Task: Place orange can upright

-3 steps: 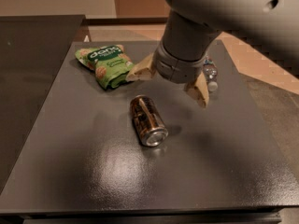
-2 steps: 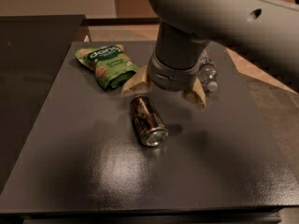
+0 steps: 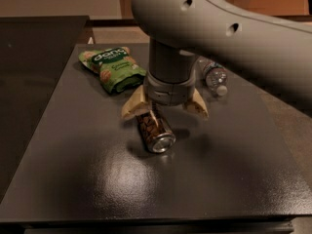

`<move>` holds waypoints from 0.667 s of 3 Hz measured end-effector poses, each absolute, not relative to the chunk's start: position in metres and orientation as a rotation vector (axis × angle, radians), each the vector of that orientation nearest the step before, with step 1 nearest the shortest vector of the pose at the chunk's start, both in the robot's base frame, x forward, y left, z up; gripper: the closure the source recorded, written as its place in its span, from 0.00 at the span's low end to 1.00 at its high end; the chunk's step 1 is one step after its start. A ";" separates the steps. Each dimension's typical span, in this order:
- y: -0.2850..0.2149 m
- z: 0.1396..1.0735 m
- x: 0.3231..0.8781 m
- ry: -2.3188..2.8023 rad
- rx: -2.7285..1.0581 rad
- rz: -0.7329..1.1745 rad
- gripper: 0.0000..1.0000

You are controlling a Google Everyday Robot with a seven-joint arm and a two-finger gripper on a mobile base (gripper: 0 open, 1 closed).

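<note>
The orange can [image 3: 155, 131] lies on its side on the dark table [image 3: 73, 169], its silver end facing the camera. My gripper [image 3: 165, 110] hangs right over the can's far end, open, with one tan fingertip [image 3: 132, 109] to the can's left and the other to its right. The fingers straddle the far part of the can without closing on it. The grey arm hides the can's far end.
A green snack bag [image 3: 113, 68] lies at the back left of the table. A clear plastic water bottle [image 3: 214, 77] lies at the back right, partly behind the arm. A second dark surface [image 3: 29, 52] adjoins on the left.
The gripper has moved toward the camera and lower, from behind the can to straddling its far end. The can has not moved.
</note>
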State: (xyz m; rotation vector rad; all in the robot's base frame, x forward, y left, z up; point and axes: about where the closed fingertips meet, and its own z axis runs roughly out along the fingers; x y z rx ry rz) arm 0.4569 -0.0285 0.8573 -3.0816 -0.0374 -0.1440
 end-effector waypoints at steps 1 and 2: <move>-0.019 0.849 0.462 -0.057 -3.095 -0.104 0.00; -0.009 0.844 0.466 -0.058 -3.098 -0.084 0.00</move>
